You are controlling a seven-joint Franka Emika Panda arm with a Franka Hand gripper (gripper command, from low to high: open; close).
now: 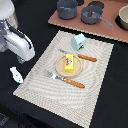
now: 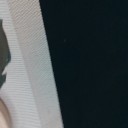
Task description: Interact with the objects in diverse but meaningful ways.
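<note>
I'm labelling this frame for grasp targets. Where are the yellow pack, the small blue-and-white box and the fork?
yellow pack (image 1: 69, 63), exterior view, middle of its printed top face.
blue-and-white box (image 1: 78, 41), exterior view, its front face.
fork (image 1: 66, 79), exterior view, where metal neck meets brown handle.

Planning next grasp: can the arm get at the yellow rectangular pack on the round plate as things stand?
Probably yes. The yellow rectangular pack with red-white print lies flat and alone on the round tan plate, nothing over it. The white arm sits off the placemat at the exterior view's left; its claw isn't visible.
</note>
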